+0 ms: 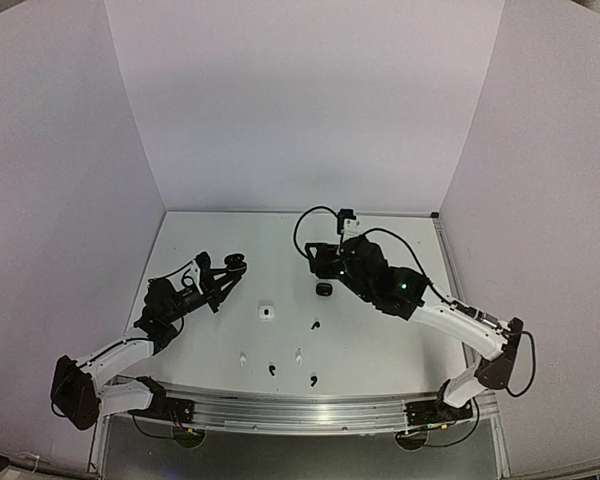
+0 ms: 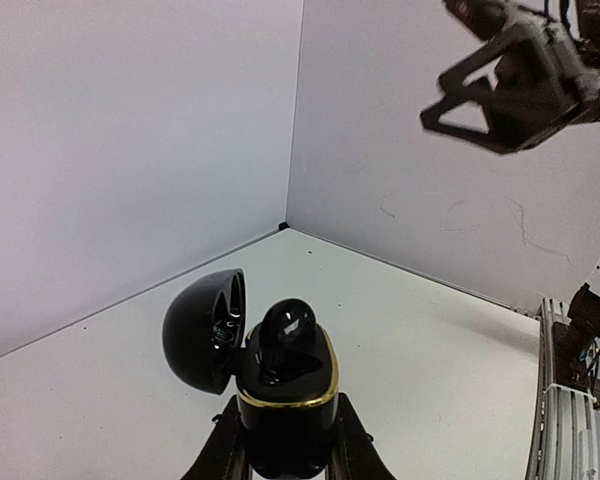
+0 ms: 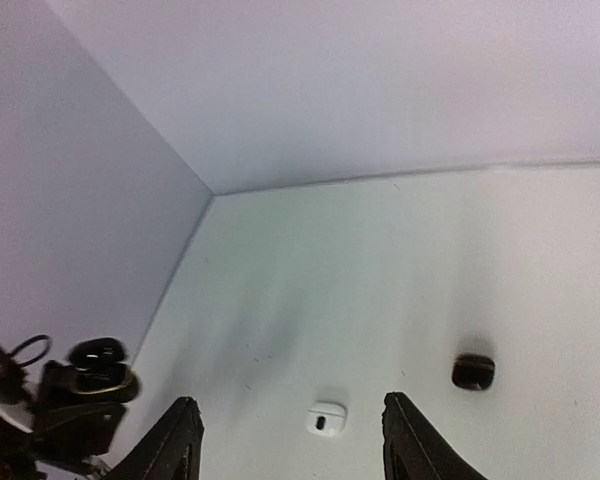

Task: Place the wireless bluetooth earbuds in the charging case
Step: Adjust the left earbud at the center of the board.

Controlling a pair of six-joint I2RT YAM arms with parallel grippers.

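Three charging cases: one is held in the air, two are set on the tabletop.
Gold-rimmed black case: gripped upright by the left gripper, whose jaws are closed on its lower body; its lid is swung open to one side.
Inside it: one black earbud is seen standing in the case, its rounded head raised above the rim; the rest of the interior cannot be made out.
White case: placed near the tabletop's middle, apart from both arms; its contents cannot be told.
Second black case: placed on the tabletop close to the right gripper; its contents cannot be told.
Right gripper: jaws are spread wide, with nothing held between them.
Loose earbuds: five are scattered across the near half of the tabletop, outside every case: two white earbuds and three black earbuds, each well apart from the others.
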